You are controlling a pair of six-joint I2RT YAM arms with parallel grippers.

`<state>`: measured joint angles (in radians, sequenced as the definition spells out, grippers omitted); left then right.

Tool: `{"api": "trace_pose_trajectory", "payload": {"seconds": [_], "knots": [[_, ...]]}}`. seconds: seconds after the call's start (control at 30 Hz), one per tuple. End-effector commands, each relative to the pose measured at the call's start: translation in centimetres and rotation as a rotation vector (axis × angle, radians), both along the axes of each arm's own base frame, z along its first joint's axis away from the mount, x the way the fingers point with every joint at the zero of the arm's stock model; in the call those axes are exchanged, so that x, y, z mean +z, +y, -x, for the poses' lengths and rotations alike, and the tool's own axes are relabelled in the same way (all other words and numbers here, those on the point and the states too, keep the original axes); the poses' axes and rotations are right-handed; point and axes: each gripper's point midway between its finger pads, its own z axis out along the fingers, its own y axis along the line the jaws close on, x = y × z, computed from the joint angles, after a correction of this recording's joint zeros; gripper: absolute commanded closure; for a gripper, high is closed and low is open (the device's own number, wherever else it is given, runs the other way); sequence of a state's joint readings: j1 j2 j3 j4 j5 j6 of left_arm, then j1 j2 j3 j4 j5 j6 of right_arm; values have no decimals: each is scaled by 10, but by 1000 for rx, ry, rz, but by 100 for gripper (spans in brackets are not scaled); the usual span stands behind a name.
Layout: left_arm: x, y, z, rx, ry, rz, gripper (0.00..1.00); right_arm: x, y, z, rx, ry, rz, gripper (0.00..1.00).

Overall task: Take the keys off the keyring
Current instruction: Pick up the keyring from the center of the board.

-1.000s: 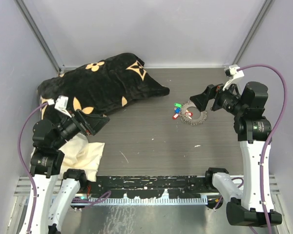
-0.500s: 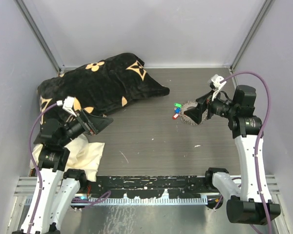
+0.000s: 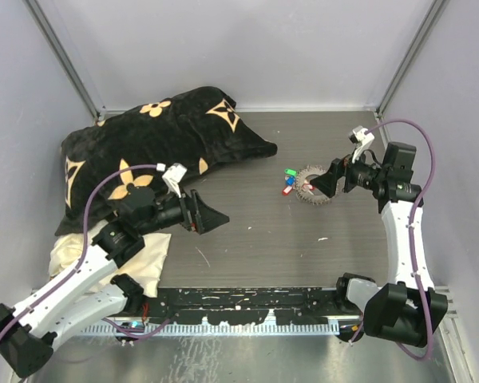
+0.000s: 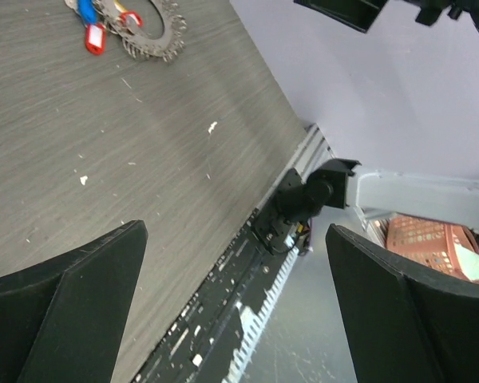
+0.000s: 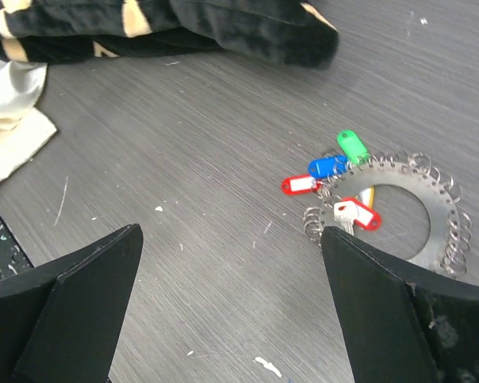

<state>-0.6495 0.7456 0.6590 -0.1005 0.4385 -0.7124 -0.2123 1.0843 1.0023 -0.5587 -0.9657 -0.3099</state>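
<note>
A silvery, toothed wire keyring [image 3: 310, 192] is seen lying flat on the dark wood-grain table [image 3: 255, 239], right of centre in the top view. Small keys [image 3: 289, 182] with green, blue and red plastic heads are clustered at its left edge. The right gripper [image 3: 329, 180] is held spread wide well above the ring's right side, with nothing pinched. The left gripper [image 3: 213, 216], likewise spread and empty, is pointed rightward at lower left, near a black cushion [image 3: 168, 132] patterned with tan flowers.
</note>
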Motion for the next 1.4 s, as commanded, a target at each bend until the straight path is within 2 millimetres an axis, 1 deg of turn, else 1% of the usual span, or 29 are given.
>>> {"api": "trace_pose_trajectory", "payload": {"seconds": [0.0,0.1,0.2,0.33,0.43,0.5,0.57,0.63,0.73,0.83,0.9,0.97,1.0,1.03,1.07,1.1,1.17,1.2,1.27,1.37], "knots": [[29,-12,-24,37,-146,90,2,0,-10,-11,-29,-50,-18,0],[26,-17,-32,35,-142,69,2,-11,-15,-15,-52,-31,-24,0],[18,-22,-39,35,-130,58,2,-21,-18,-19,-72,-17,-29,0],[16,-28,-48,37,-192,79,2,-30,-24,-24,-84,-7,-24,0],[19,-31,-57,44,-256,59,2,-34,-36,-29,-131,7,-11,0],[21,-33,-65,57,-266,47,2,-38,-45,-32,-167,19,-8,0],[19,-36,-71,67,-255,46,2,-47,-57,-35,-218,42,-9,0],[15,-41,-75,61,-230,52,2,-57,-64,-38,-246,67,-7,0],[7,-48,-79,48,-194,61,2,-73,-67,-39,-257,112,-8,1],[-2,-54,-85,54,-148,78,2,-88,-69,-44,-263,161,-21,4],[-7,-59,-90,62,-117,88,2,-100,-79,-54,-315,209,-7,7],[-14,-64,-95,64,-86,93,2,-109,-92,-68,-376,262,4,8],[-12,-66,-97,66,-77,102,2,-112,-97,-75,-393,287,10,9],[-23,-70,-102,66,-44,90,1,-115,-102,-82,-404,309,14,12],[-25,-73,-104,62,-29,89,0,-119,-106,-87,-416,337,17,15],[-27,-76,-105,54,-16,89,2,-124,-110,-90,-430,365,27,18],[-32,-80,-107,45,12,85,3,-137,-121,-94,-471,404,63,21],[-35,-81,-107,41,23,83,3,-144,-124,-92,-488,418,76,22],[-40,-82,-108,43,34,77,3,-156,-125,-89,-502,439,78,26],[-46,-82,-109,46,47,71,3,-161,-127,-94,-508,458,76,34]]}}
